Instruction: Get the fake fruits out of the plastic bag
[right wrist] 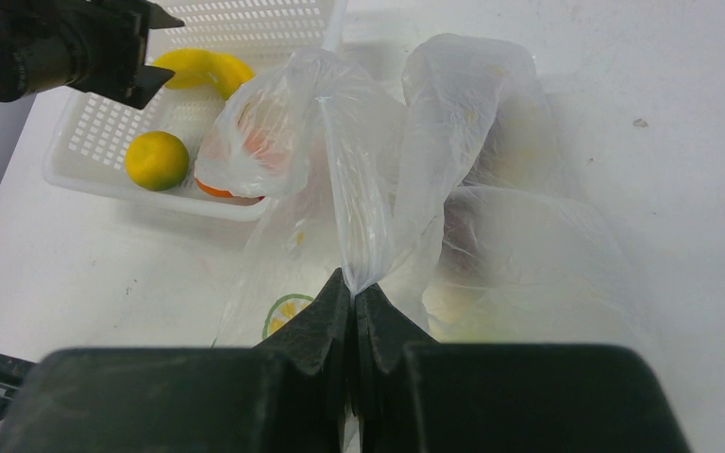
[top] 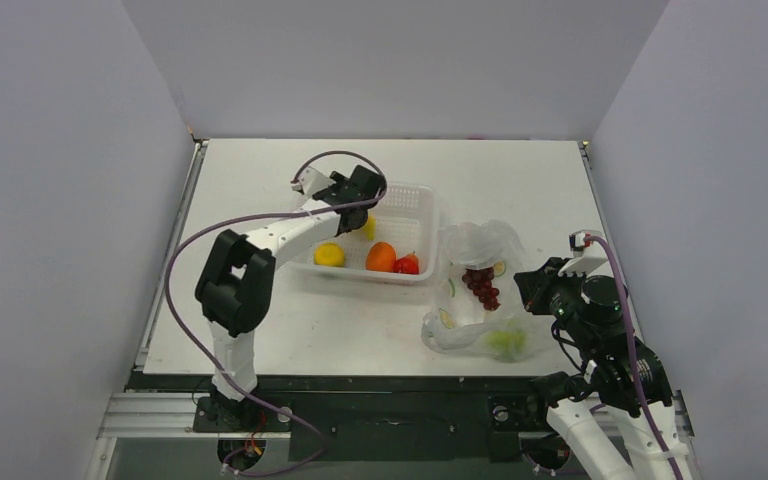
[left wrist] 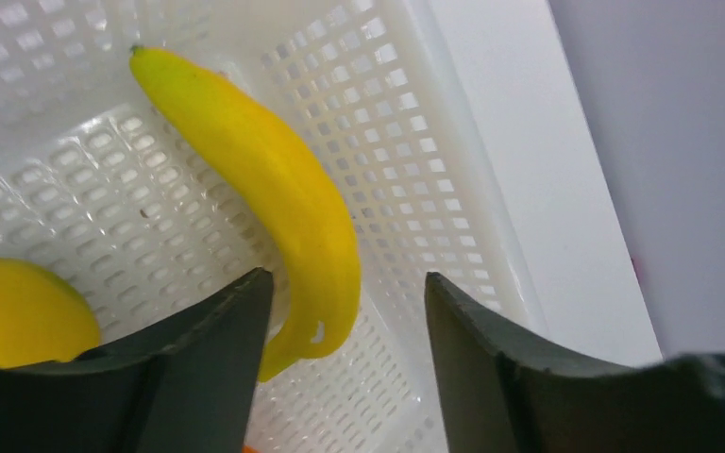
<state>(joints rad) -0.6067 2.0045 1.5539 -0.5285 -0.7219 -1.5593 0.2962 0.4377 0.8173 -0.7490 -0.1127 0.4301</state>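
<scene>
My left gripper [top: 362,192] hangs open over the back of the white basket [top: 415,192]. Below its spread fingers the yellow banana [left wrist: 283,179] lies on the basket floor [left wrist: 406,142], close to the left finger and apart from the right one. A small yellow fruit [top: 329,254], an orange [top: 381,257] and a small red fruit [top: 407,264] also lie in the basket. The clear plastic bag [top: 475,250] lies to the basket's right, holding the purple grape bunch [top: 481,285] and green pear [top: 505,342]. My right gripper [right wrist: 352,283] is shut on a pinched fold of the bag [right wrist: 510,245].
The basket [right wrist: 94,142] stands just left of the bag, its near rim touching the crumpled plastic. Grey walls close in the table on three sides. The table's right edge runs close behind my right arm [top: 600,320].
</scene>
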